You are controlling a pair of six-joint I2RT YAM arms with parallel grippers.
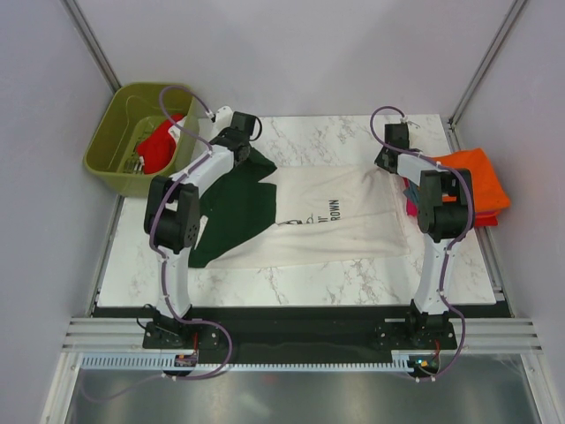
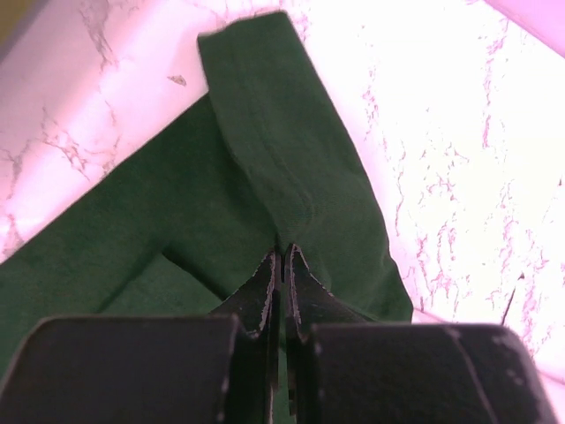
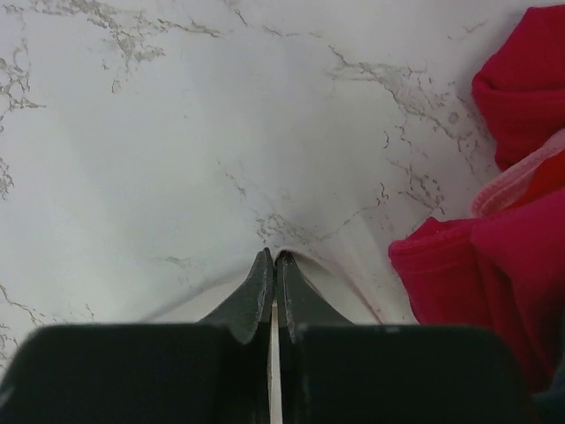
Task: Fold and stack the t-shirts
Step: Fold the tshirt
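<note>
A cream t-shirt (image 1: 327, 212) with dark green sleeves and black print lies spread across the marble table (image 1: 353, 132). My left gripper (image 1: 253, 152) is at the shirt's far left corner. In the left wrist view it (image 2: 282, 252) is shut on a raised fold of the green sleeve (image 2: 282, 132). My right gripper (image 1: 382, 168) is at the shirt's far right corner. The right wrist view shows it (image 3: 274, 256) shut on a pinched-up edge of the cream cloth (image 3: 357, 274). A folded orange t-shirt (image 1: 477, 177) tops a pile at the right edge.
An olive-green bin (image 1: 110, 150) stands off the table's far left corner with a red shirt (image 1: 159, 146) inside. Red cloth (image 3: 503, 265) from the right-hand pile lies close to the right of my right gripper. Grey walls enclose the table.
</note>
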